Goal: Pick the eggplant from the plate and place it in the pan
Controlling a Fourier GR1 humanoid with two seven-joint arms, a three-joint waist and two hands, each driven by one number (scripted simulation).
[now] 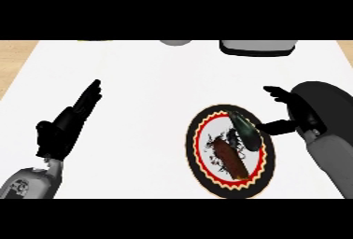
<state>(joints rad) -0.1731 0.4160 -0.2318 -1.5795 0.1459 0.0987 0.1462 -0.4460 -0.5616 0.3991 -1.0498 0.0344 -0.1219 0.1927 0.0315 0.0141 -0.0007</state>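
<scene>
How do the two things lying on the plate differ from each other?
The eggplant is dark greenish-black, while the other item is reddish-brown. The eggplant lies at the upper right of the plate, close to the right hand; the brown item sits lower, nearer the centre. Both are elongated and slant the same way.

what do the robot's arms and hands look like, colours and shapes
Both forearms are smooth grey rounded shells. The left hand is black with long slim fingers. The right hand is black too, in front of the dark rounded pan. No cables show, but the left forearm has dark markings.
</scene>
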